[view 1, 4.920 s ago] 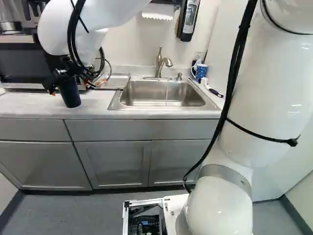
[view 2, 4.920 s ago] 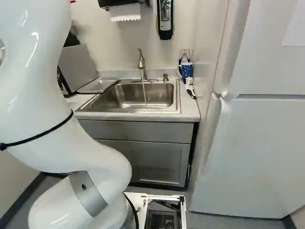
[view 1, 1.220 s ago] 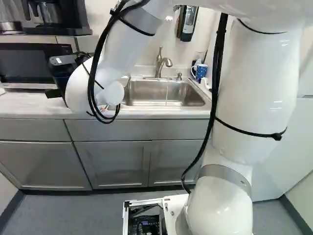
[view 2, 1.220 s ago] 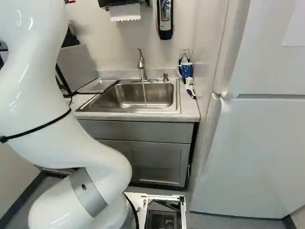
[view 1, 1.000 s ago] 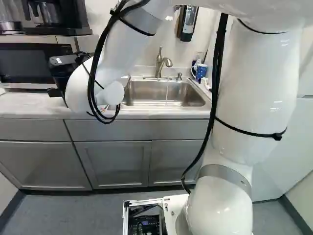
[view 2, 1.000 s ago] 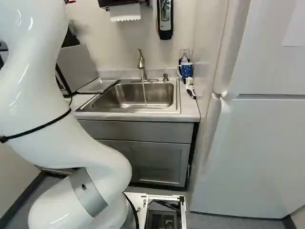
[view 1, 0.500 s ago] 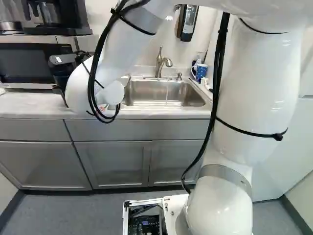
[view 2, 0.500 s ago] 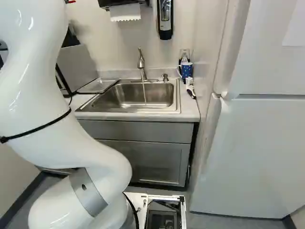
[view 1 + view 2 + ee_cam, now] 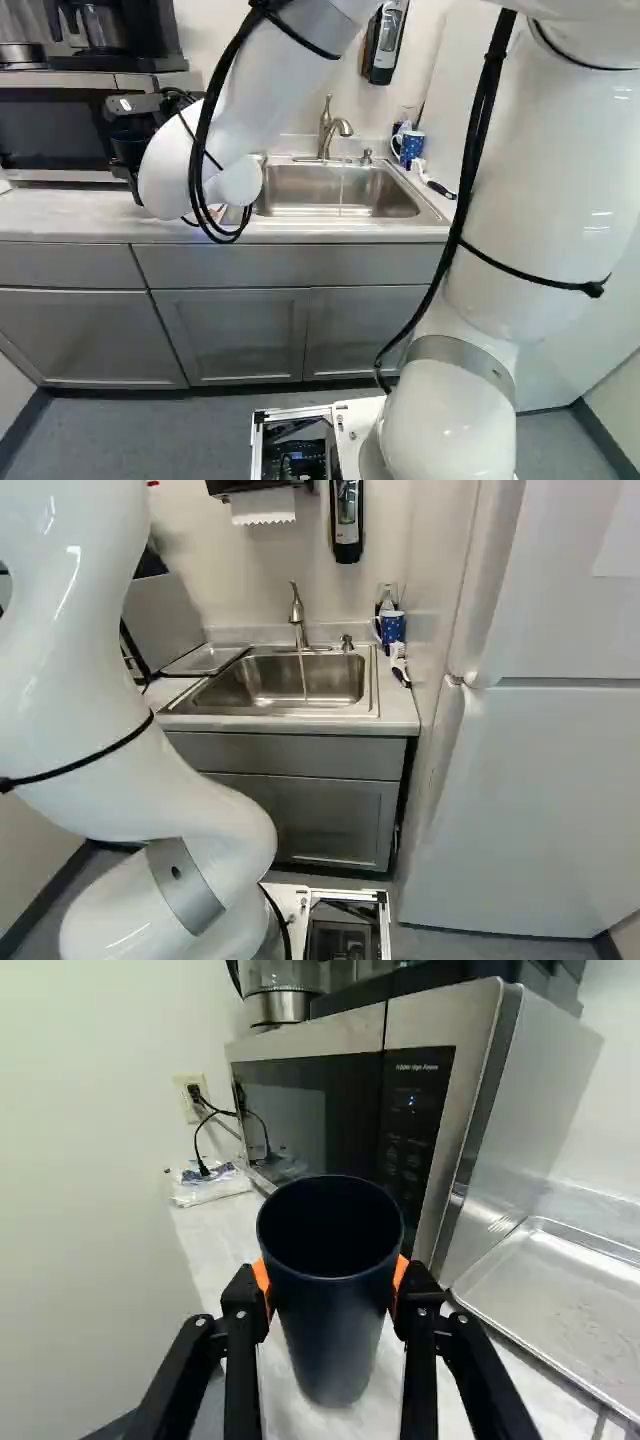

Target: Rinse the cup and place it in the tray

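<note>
Handling of the cup [image 9: 335,1330]: likely light, stiff, slippery once wet, so best clamped below the rim at nine and three o'clock, as now in the gripper [image 9: 332,1282], above the counter [image 9: 60,215], with the tray [image 9: 565,1305] to the right.

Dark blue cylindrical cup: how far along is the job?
Done: grasping; the black two-fingered hand clamps the cup from both sides. In progress: holding it before the steel-fronted microwave. Left: placing it in the shallow metal tray. Whether it's rinsed, I can't tell.
</note>
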Controlling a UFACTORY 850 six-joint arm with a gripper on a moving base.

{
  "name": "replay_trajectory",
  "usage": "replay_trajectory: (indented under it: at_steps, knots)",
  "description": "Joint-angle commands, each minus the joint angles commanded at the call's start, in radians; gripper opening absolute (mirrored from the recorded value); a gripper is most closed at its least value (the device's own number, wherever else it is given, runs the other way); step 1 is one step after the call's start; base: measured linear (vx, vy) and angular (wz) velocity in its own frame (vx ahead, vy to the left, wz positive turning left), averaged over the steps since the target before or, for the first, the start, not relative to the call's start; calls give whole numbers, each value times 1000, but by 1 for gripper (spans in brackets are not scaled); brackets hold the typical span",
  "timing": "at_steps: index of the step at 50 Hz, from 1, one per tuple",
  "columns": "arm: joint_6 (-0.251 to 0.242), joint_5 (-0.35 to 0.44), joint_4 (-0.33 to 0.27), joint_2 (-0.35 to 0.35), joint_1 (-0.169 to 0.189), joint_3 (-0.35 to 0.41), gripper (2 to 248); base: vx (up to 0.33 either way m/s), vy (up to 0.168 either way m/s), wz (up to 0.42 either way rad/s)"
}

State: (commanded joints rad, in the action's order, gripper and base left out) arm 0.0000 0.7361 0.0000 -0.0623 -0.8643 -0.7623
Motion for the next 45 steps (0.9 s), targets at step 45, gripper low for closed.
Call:
replay_trajectory:
  at_steps: [45]
  knots:
    - [0, -3, 0, 154, 73, 116, 125, 0, 0, 0]
